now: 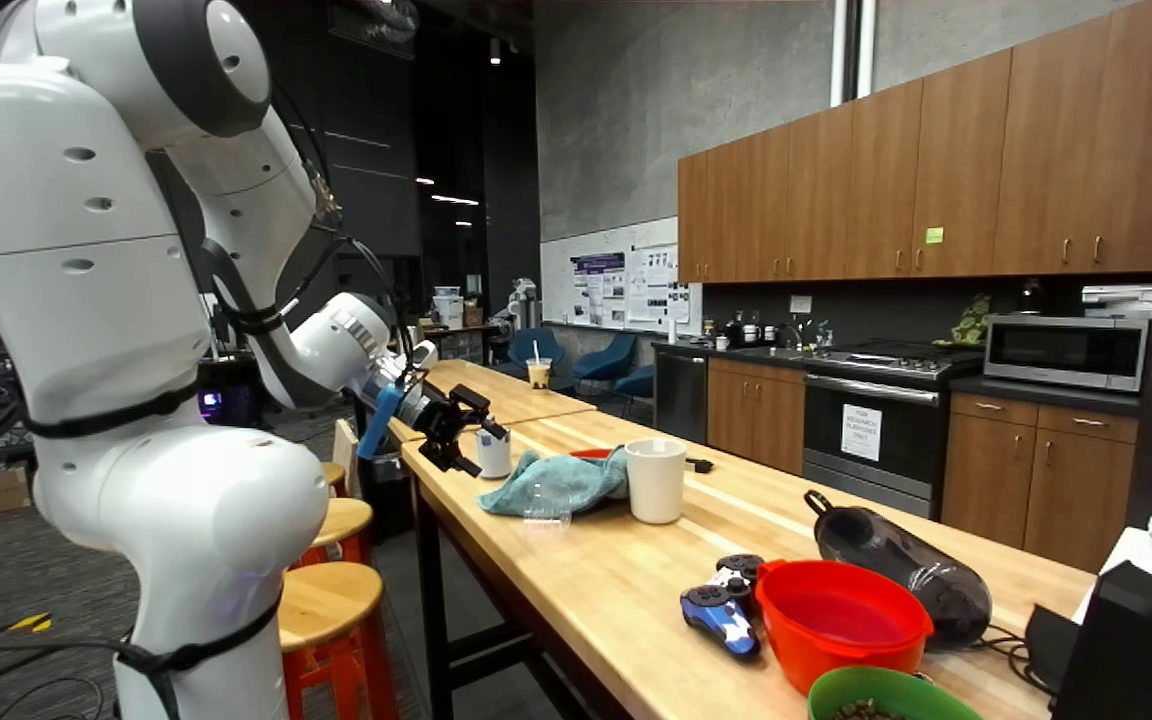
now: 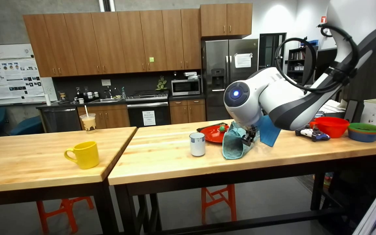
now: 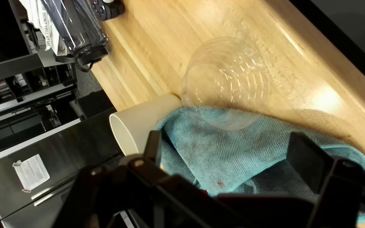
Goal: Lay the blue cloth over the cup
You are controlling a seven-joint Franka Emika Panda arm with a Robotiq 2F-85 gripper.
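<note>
The gripper [image 3: 225, 147] hangs over the wooden table [image 1: 596, 575], its fingers parted wide, and in the wrist view the blue cloth [image 3: 223, 142] shows between them. The cloth lies bunched just beside a tall white cup [image 1: 656, 480], while a clear plastic cup [image 3: 227, 76] overlaps its edge in that view

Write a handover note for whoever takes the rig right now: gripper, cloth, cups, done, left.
Gripper: open, jaws spread wide, nothing held; the wrist view shows cloth between them.
Blue cloth: bunched on the table, beside the tall white cup.
Also out: white cup with blue markings, clear container by the cloth.
Done: no cup covered yet.
Left: grip the cloth, lift, lay it over the cup. Pictures don't settle which cup, so confirm first.
</note>
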